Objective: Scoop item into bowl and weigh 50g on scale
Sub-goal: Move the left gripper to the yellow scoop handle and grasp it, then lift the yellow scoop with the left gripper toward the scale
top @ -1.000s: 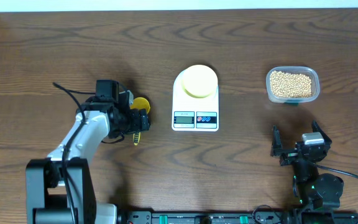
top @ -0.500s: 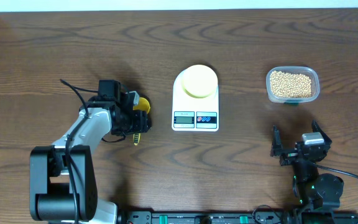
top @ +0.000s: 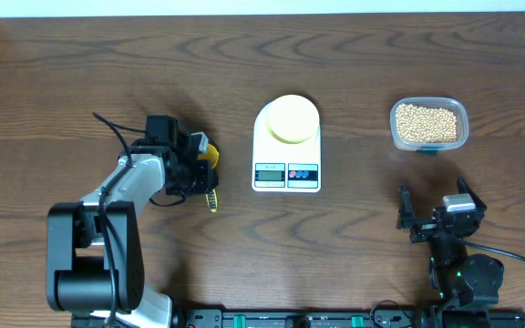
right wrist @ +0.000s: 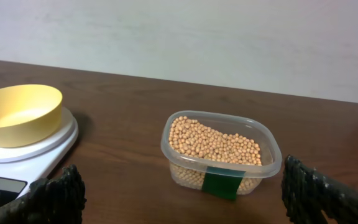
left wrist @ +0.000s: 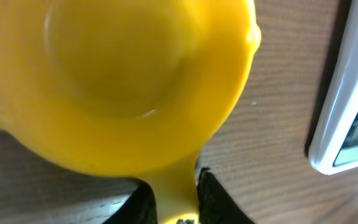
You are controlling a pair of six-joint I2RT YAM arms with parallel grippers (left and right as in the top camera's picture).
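Observation:
A yellow scoop (left wrist: 123,81) fills the left wrist view, its handle squeezed between the two black fingers of my left gripper (left wrist: 175,193). From above, that gripper (top: 200,173) sits left of the white scale (top: 286,173), with the scoop (top: 209,155) partly hidden under it. The pale-yellow bowl (top: 292,119) stands empty on the scale's platform. Tan beans (top: 427,121) fill a clear plastic tub (top: 459,128) at the right. My right gripper (top: 436,208) rests open near the front edge, facing the tub (right wrist: 222,171), the beans (right wrist: 213,142) and the bowl (right wrist: 20,112).
The scale's display and three coloured buttons (top: 303,173) face the front edge. A green label (right wrist: 222,182) is on the tub's near side. A black cable (top: 108,128) loops behind the left arm. A pale wall lies beyond the table's far edge.
My left gripper has gone from wide open to closed on the scoop's handle, and the handle end has swung slightly right. The right arm has not moved.

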